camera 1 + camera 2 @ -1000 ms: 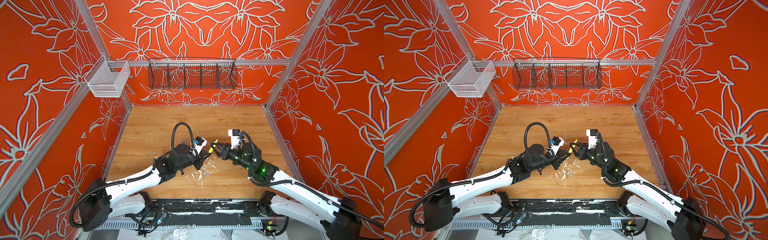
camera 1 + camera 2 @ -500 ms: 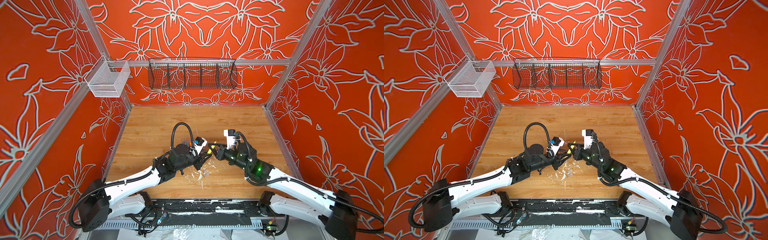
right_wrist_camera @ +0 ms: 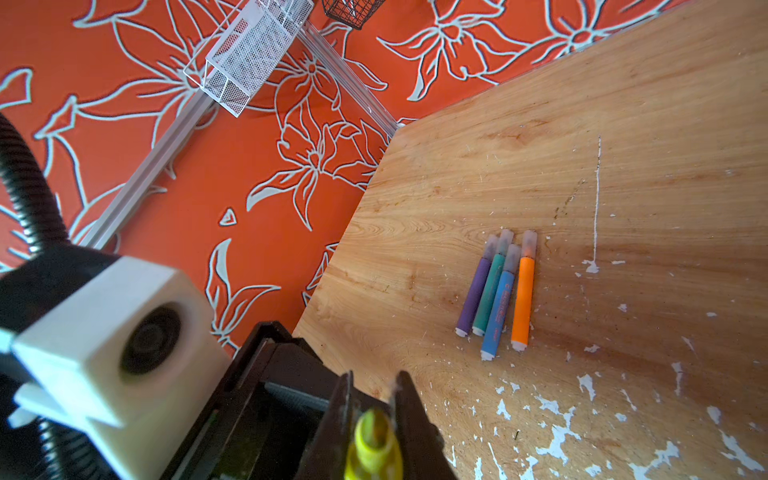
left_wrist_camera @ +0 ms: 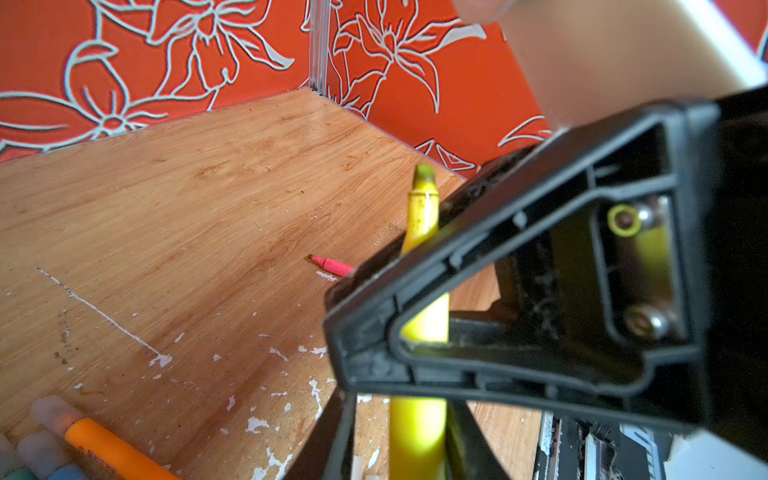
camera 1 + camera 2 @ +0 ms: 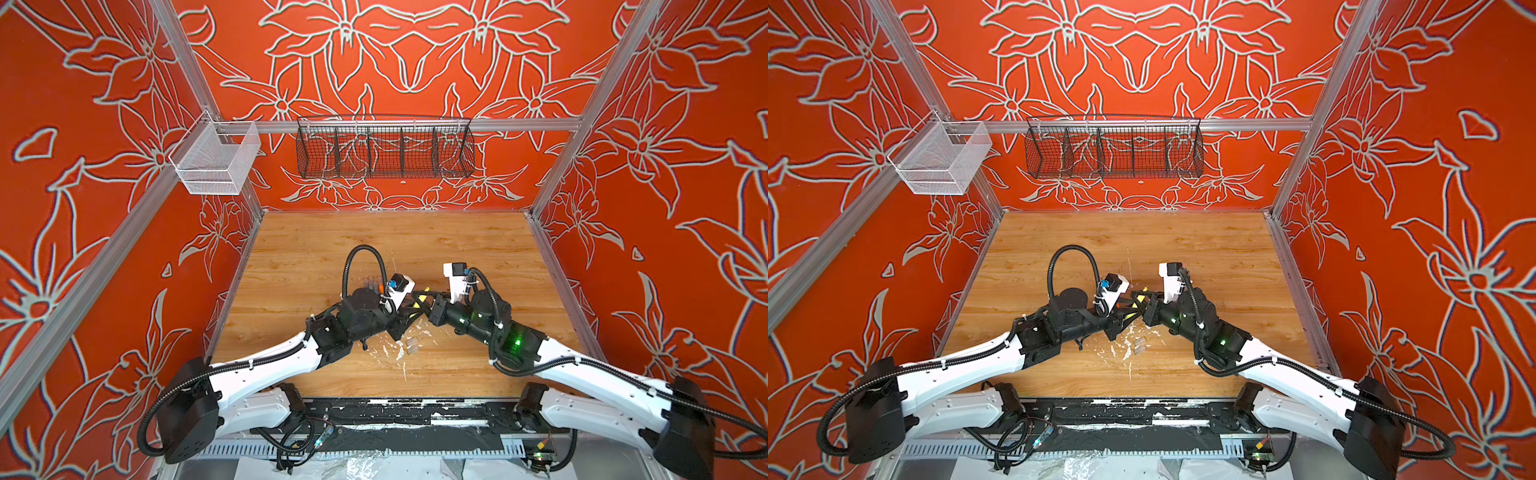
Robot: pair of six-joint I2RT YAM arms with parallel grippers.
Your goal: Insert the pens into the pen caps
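The left end effector (image 4: 405, 424) is seen partly open around the lower barrel of a slim yellow marker pen (image 4: 422, 216), with a sliver of wood showing between one finger and the barrel. The right end effector (image 3: 374, 397) is closed on the same pen near its pointed tip, which is seen poking out between two black fingers (image 3: 405, 399) in the right wrist view. In both top views the two end effectors are placed tip to tip above the middle of the light wooden surface (image 5: 374, 241), and the pen is held between them off the wood. Just nearer the robot's base, among flecks of white paint (image 5: 398, 354), two small clear plastic pen caps (image 5: 411, 347) are laid side by side. Farther out, four capped pens are lined up touching one another: a purple pen (image 3: 473, 299), a green pen (image 3: 490, 291), a blue pen (image 3: 498, 309) and an orange pen (image 3: 523, 299). An uncapped pink-red pen (image 4: 332, 264) is laid alone, apart from them. At the back, a black wire basket (image 5: 384, 151) with compartments and a white mesh basket (image 5: 216, 162) are hung from an aluminium rail (image 5: 519, 124). The enclosure is walled in orange panels (image 5: 415, 50) printed with white flower outlines.
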